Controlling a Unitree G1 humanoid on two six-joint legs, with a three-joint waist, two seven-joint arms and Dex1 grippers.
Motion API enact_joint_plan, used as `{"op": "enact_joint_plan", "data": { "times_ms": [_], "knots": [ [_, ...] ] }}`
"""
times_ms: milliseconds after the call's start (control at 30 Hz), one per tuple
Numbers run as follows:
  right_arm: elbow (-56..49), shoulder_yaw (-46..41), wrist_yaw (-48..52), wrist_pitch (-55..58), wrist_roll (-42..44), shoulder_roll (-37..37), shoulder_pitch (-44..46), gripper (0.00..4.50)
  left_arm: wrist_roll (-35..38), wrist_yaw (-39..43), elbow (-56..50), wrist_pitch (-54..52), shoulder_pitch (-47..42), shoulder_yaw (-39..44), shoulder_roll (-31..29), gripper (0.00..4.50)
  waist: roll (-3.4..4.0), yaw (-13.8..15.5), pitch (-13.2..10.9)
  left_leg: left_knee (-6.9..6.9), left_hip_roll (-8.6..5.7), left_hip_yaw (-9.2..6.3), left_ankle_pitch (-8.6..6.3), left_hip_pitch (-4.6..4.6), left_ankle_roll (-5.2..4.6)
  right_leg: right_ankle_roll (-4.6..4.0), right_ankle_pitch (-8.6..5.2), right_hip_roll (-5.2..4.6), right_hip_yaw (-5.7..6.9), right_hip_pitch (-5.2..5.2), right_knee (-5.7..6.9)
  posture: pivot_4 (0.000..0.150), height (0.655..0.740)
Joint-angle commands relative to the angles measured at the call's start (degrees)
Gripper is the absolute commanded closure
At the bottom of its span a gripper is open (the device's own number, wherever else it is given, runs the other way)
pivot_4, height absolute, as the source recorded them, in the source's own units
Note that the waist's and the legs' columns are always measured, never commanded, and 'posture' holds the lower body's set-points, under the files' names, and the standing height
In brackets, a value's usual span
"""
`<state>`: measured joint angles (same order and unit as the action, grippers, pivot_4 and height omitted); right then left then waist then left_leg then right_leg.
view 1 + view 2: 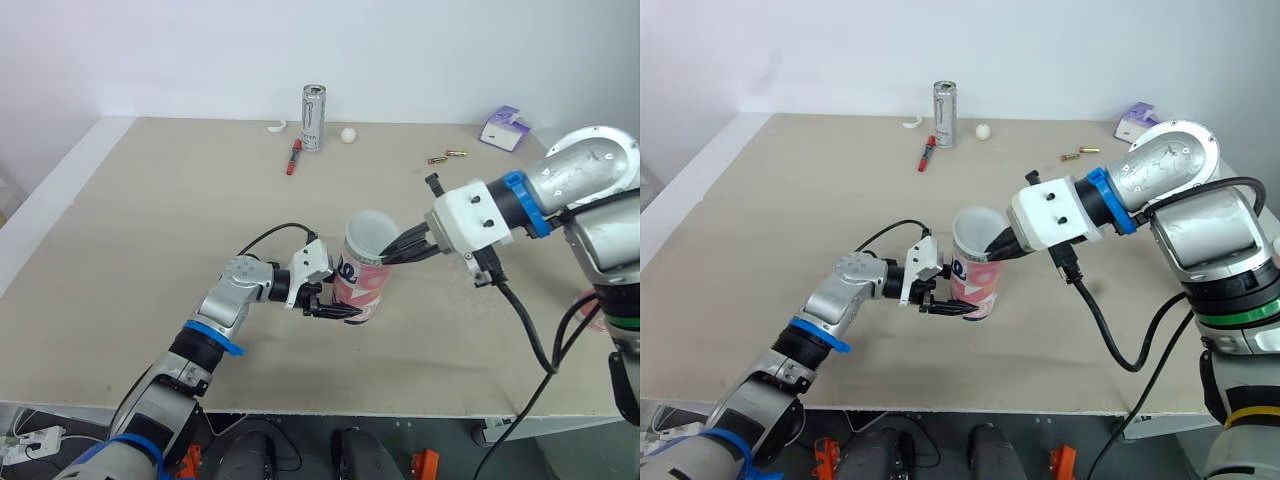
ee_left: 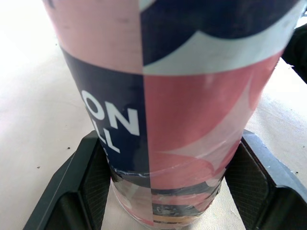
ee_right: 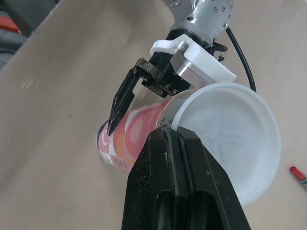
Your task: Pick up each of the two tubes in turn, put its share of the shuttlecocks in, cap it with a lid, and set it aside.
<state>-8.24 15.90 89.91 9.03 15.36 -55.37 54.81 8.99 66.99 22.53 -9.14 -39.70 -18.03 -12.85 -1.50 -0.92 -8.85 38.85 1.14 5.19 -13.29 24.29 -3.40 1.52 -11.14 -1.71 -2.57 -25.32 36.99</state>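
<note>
Tube point(image 1: 362, 283), one, in left tool point(image 1: 340, 310); one lid point(image 1: 372, 232).

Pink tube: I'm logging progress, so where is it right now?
In the head views the pink tube stands near the front middle of the table, gripped low by the left claw, with the right claw on the white lid at its top.

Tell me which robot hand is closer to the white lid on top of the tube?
The right. The right gripper pinches the lid at its rim, on top of the tube. The left gripper clamps the tube low down near its base, below the lid.
</note>
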Motion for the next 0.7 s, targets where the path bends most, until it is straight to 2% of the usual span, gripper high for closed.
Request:
{"op": "enact_joint_plan", "data": {
  "times_ms": [33,300,700],
  "knots": [
    [-3.63,-2.85,2.22,4.97,3.78,-1.36,0.58,4.47,-1.07,0.02,0.55,-1.15,0.75,-0.98,-0.38,1.29,0.0,0.0,0.0,0.0,0.0,0.0,0.0,0.0,0.0,0.0,0.0,-0.01,0.0,0.0,0.0,0.15,0.74],
    [-4.18,-2.77,2.0,7.73,4.93,-1.66,1.21,4.47,-1.03,-0.05,0.76,-1.29,0.63,-0.96,-0.34,1.29,0.0,0.0,0.0,0.0,0.0,-0.01,0.0,0.0,0.0,-0.01,0.0,-0.16,0.08,0.0,0.0,0.15,0.74],
    [-0.4,-0.12,2.59,5.15,2.98,-0.26,1.64,4.47,-0.81,-0.49,0.34,-1.86,1.02,-0.68,-0.35,1.29,0.0,0.0,0.0,0.0,0.0,-0.01,0.0,0.0,0.0,0.0,0.0,-0.15,0.09,0.0,0.0,0.15,0.74]
  ]
}}
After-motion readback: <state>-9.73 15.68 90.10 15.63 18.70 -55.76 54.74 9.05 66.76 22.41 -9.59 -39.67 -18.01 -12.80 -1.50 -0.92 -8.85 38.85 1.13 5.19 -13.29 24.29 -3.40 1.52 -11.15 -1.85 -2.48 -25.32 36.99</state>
